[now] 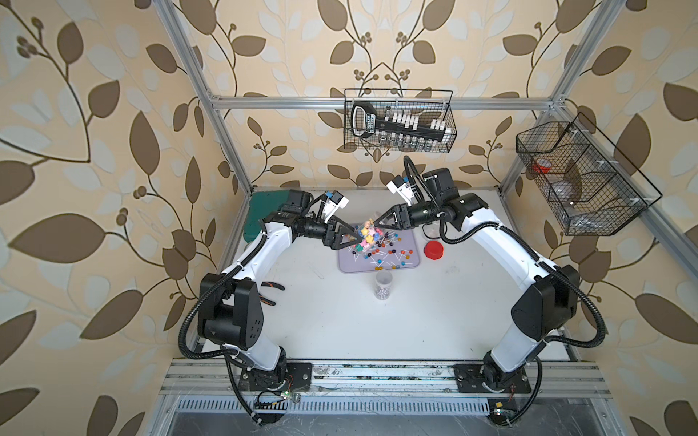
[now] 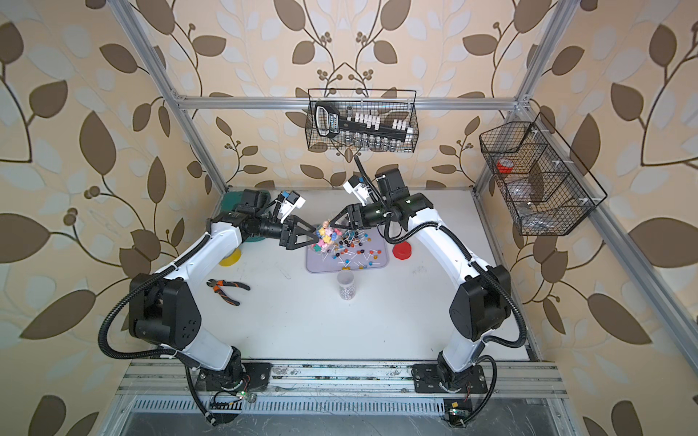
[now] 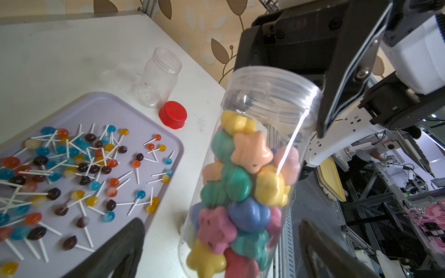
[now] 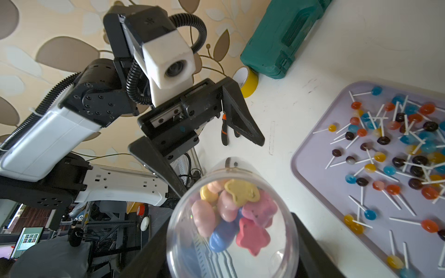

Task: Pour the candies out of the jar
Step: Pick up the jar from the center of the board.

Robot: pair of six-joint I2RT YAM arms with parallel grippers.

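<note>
Plastic, clear and smooth, fills my right gripper [image 1: 374, 226]: its black fingers [image 3: 342, 72] clamp the jar [image 3: 260, 101] at the ridged, threaded neck. My left gripper [image 1: 355, 238] stands spread wide. Its fingers [image 3: 120, 248] sit on either side of the jar's base end with a gap on each side, touching nothing. The jar hangs above the far left part of the lilac tray [image 3: 134, 113]. Chunky pastel star candies [image 3: 251, 154], matte and rounded, in pink, yellow, green, blue and peach, pack the base end. Glossy round lollipops [image 3: 83, 167] on thin white sticks lie scattered across the flat, rimmed tray.
</note>
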